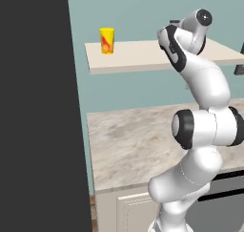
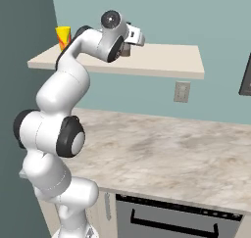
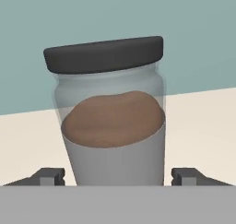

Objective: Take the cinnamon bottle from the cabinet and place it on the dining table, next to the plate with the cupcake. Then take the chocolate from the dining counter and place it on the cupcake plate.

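The cinnamon bottle [image 3: 113, 126] stands upright on the cream shelf board of the cabinet [image 3: 203, 121]. It has a clear-grey body, brown powder inside and a dark cap. My gripper [image 3: 117, 174] is open, one finger tip on each side of the bottle's base, with a small gap showing at both. In the right base view the gripper [image 2: 131, 40] reaches over the cabinet [image 2: 162, 60], and the bottle [image 2: 126, 50] peeks out just below the hand. In the left base view the arm hides the hand above the cabinet [image 1: 138, 54]. Plate, cupcake and chocolate are out of view.
A yellow cup with a red marking [image 1: 106, 40] [image 2: 63, 37] stands at the shelf's left end. Below lies the marbled countertop [image 1: 133, 140] [image 2: 171, 149], with an oven front [image 2: 171, 217] under it. A tall dark panel [image 1: 33, 107] rises on the left. A wall outlet [image 2: 182, 91] sits under the shelf.
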Tool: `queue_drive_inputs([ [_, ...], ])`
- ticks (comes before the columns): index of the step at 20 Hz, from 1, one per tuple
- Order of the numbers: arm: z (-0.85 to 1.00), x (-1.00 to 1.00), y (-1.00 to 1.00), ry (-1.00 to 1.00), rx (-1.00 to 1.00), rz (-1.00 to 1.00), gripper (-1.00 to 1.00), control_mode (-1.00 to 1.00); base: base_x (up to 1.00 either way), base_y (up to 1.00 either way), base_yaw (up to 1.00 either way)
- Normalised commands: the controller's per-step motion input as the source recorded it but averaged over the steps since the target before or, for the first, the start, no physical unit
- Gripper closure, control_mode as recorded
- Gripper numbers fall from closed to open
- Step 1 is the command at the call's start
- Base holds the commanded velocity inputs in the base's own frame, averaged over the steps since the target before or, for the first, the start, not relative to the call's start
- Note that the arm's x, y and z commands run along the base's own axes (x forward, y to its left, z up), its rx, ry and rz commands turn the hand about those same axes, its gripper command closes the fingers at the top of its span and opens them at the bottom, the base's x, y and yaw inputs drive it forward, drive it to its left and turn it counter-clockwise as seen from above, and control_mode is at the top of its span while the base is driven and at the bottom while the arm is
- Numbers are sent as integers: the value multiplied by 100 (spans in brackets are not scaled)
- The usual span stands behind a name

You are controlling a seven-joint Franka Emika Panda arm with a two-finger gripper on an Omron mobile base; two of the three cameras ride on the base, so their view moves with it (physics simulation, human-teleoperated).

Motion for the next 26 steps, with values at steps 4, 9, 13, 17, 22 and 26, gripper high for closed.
queue_drive_inputs([
  [4, -3, 0, -7, 0, 0, 0, 100, -100, 0, 0, 0],
  [9, 2, -6, -8, -1, 0, 4, 100, -100, 0, 0, 0],
  [13, 13, -51, -6, -1, 16, 20, 100, -100, 0, 0, 0],
  [17, 4, -78, 0, 0, 18, 21, 100, -100, 0, 0, 0],
  [22, 0, -89, 0, -4, 10, 26, 100, -100, 0, 0, 0],
  [26, 0, -85, 5, 0, 3, 30, 100, -100, 0, 0, 0],
])
